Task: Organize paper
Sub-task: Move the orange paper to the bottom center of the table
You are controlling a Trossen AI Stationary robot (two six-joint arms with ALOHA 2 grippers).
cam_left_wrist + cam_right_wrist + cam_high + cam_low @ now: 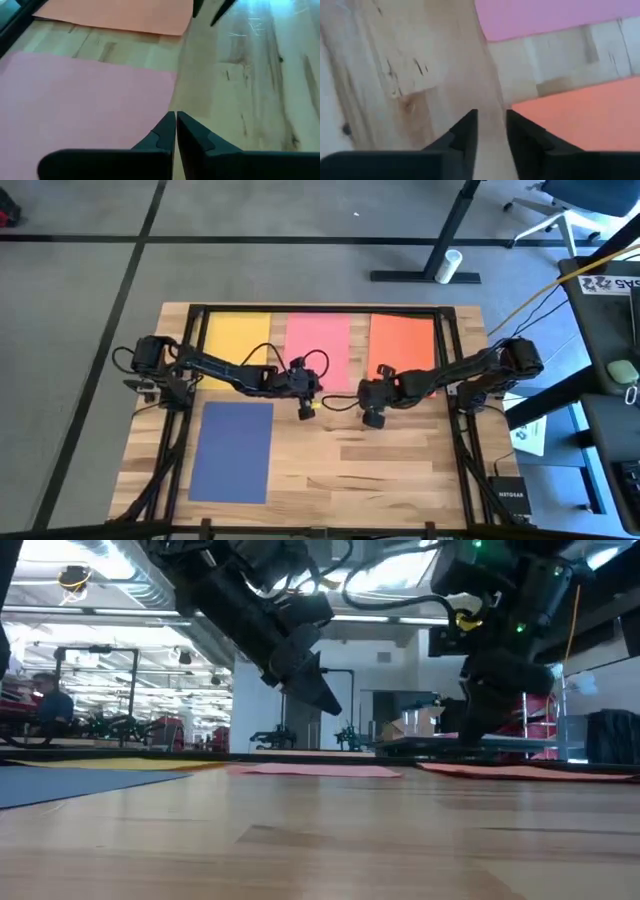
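Note:
Four sheets of paper lie flat on the wooden table: yellow (237, 343), pink (318, 348) and orange (402, 340) in a row along the far side, and navy blue (232, 450) at the near left. My left gripper (306, 408) is shut and hangs above bare wood just off the pink sheet's near right corner (167, 80). My right gripper (372, 416) is narrowly open with nothing between its fingers (491, 125), over bare wood beside the orange sheet's near left corner (520, 107). In the low view both grippers (325, 700) (485, 725) stand clear of the sheets.
A black frame (455, 370) runs along the table's far, left and right sides. A white printed sheet (530, 435) and a dark box (510, 495) lie off the table's right edge. Bare wood (380, 470) fills the near right part.

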